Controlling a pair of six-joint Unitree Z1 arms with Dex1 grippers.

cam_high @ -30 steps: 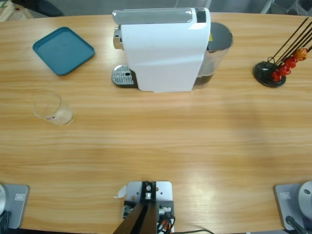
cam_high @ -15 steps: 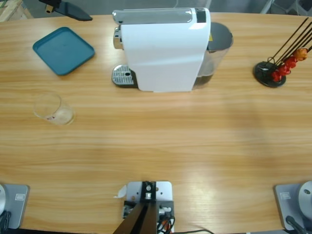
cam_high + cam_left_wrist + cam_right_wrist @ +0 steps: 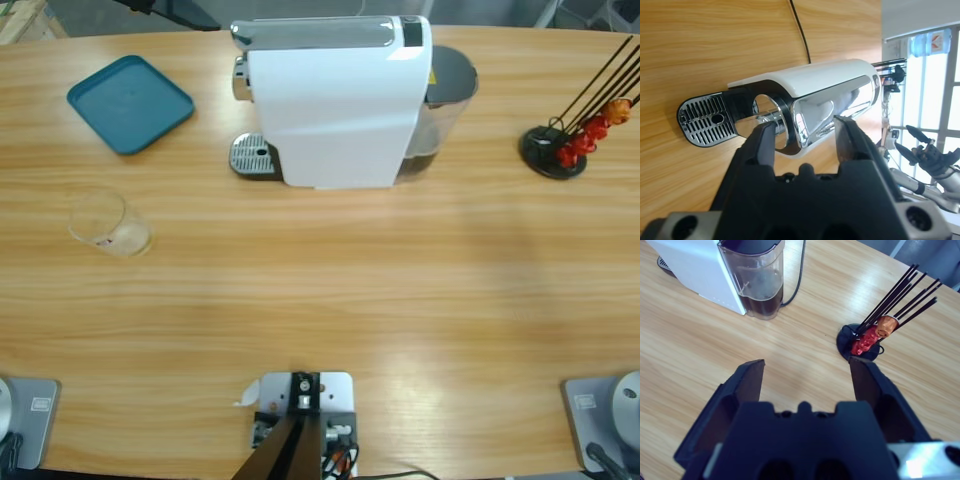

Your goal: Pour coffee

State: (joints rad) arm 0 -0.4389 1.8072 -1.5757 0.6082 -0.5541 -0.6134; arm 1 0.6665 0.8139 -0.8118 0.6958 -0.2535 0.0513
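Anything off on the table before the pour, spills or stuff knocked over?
One thing: the clear tumbler stands upright left of the coffee machine, apart from the drip grille, with only a dark trace inside. No spill shows on the table. The teal tray and capsule stand look fine.

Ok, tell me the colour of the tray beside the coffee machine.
Teal blue; the tray shows best in the high view.

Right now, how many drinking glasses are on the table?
1: a small clear glass tumbler near the long wooden table's left end, in front of the teal square tray. The white coffee machine could hide another.
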